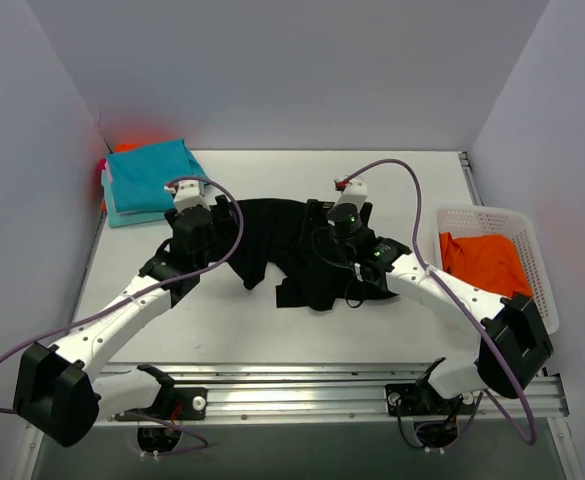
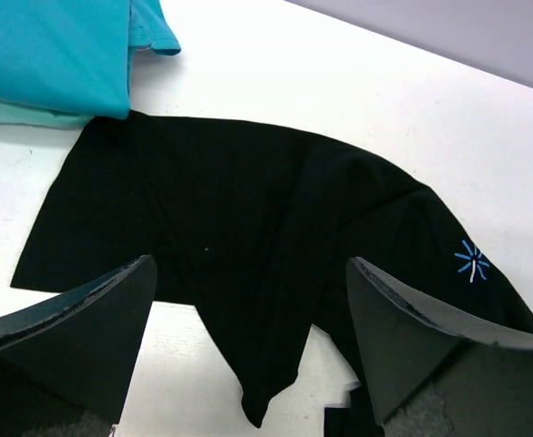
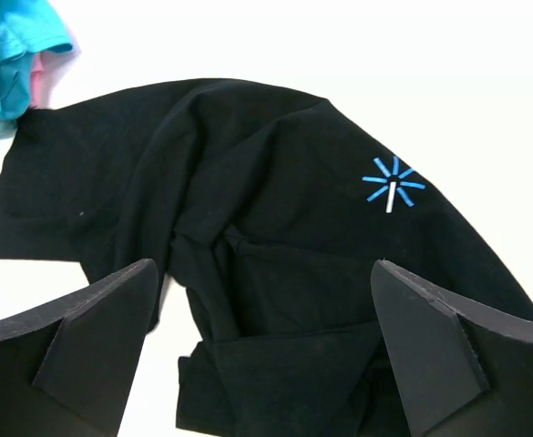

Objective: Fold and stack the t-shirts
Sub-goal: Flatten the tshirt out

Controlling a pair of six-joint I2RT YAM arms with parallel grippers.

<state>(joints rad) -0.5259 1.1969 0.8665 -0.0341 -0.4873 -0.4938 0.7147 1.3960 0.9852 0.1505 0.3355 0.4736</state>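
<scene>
Left gripper [image 2: 248, 314] and right gripper [image 3: 264, 319] hang spread wide and empty over the crumpled black t-shirt [image 1: 272, 245], which lies just beneath and ahead of them. It looks like light, limp cloth that will sag and bunch, so it is probably best pinched at a flat outer edge.

Left wrist view: the left fingers [image 2: 84, 337], the black t-shirt [image 2: 248, 228] and the teal t-shirt [image 2: 47, 45] are cut by the picture's edges. Right wrist view: the right fingers [image 3: 93, 341] and the black t-shirt run off the bottom edge. Top view: the left arm [image 1: 187, 235] and right arm [image 1: 367, 245] cover both ends of the black t-shirt and hide both pairs of fingers. Beneath the teal t-shirt, only slivers of an orange layer [image 1: 132, 146] and a pink layer [image 1: 103, 170] show. The right arm's elbow covers the near corner of the basket [image 1: 487, 213].
</scene>
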